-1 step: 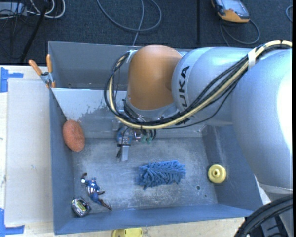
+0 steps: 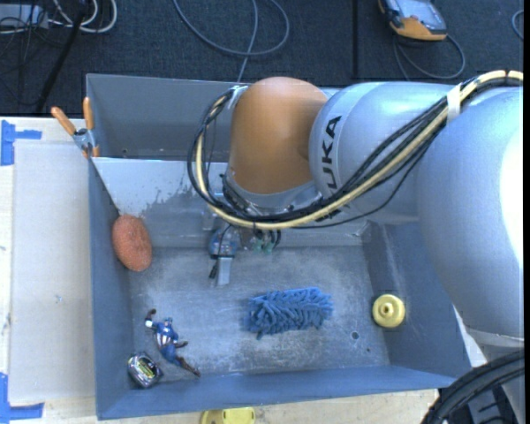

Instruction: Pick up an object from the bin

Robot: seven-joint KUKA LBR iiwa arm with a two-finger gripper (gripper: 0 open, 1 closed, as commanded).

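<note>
Blue shaggy mop head (image 2: 289, 312): lay flat on the floor of the grey bin (image 2: 336, 268), nothing touching it. Up and left of it, gripper (image 2: 221, 268) hung above bare floor; whether wide or narrow, impossible to tell. Farther left, orange oval lump (image 2: 132, 242); right, yellow round knob (image 2: 389, 310); lower left, small blue figure (image 2: 166, 334) and tape measure (image 2: 144, 371).

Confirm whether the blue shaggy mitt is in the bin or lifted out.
In the bin: the blue shaggy mitt lies on its floor, apart from the gripper.
</note>
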